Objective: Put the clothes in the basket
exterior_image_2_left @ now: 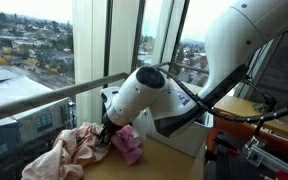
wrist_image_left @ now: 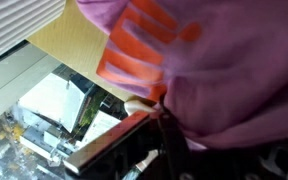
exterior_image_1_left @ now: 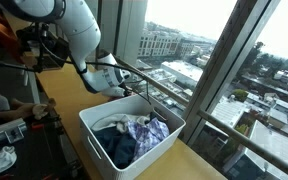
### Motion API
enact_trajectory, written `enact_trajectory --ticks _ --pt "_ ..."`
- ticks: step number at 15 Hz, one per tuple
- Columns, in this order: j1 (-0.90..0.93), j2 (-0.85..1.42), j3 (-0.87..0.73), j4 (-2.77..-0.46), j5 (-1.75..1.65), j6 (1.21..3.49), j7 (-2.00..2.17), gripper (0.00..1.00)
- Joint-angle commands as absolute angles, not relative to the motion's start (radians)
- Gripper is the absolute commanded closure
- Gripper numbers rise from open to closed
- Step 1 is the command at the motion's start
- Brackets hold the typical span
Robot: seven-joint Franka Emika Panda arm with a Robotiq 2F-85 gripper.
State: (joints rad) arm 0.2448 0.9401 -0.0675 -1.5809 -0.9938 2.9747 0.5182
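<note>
One white basket (exterior_image_1_left: 155,152) on the desk (exterior_image_1_left: 200,163) holds at least two garments, a dark blue one (exterior_image_1_left: 120,150) and a pale checked one (exterior_image_1_left: 144,127). Two more lie outside it by the window: a pale pink cloth (exterior_image_2_left: 69,150) and a magenta cloth (exterior_image_2_left: 131,146). The pincer (exterior_image_2_left: 108,137) presses down between them with its tips buried in fabric, so I cannot tell whether it is clenched.

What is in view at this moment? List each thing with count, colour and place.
basket: one, white, on the table by the window.
basket clothes: a pile, dark blue and pale checked, inside the basket.
peach cloth: one, crumpled on the table near the glass.
magenta cloth: one, beside the peach cloth; orange stripes in the wrist view are likely on it.
table: one, tan wood.
arm: one, white, bent over the loose cloths.
gripper: one, dark, down at the cloths; jaws hidden.
</note>
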Motion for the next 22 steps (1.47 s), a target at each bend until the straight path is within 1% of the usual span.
enact_trajectory --ticks 1,6,13,17,22 --pt "0.269 0.811 -0.085 -1.667 -1.016 2.955 0.536 0.96" --pt "0.309 0.613 -0.126 -1.791 -1.055 2.950 0.567 0.96" --pt "0.328 0.271 -0.166 -1.990 -1.131 2.925 0.595 0.96" --pt "0.326 0.053 -0.181 -2.104 -1.197 2.877 0.621 0.96" --pt "0.304 -0.221 -0.178 -2.233 -1.205 2.764 0.584 0.96"
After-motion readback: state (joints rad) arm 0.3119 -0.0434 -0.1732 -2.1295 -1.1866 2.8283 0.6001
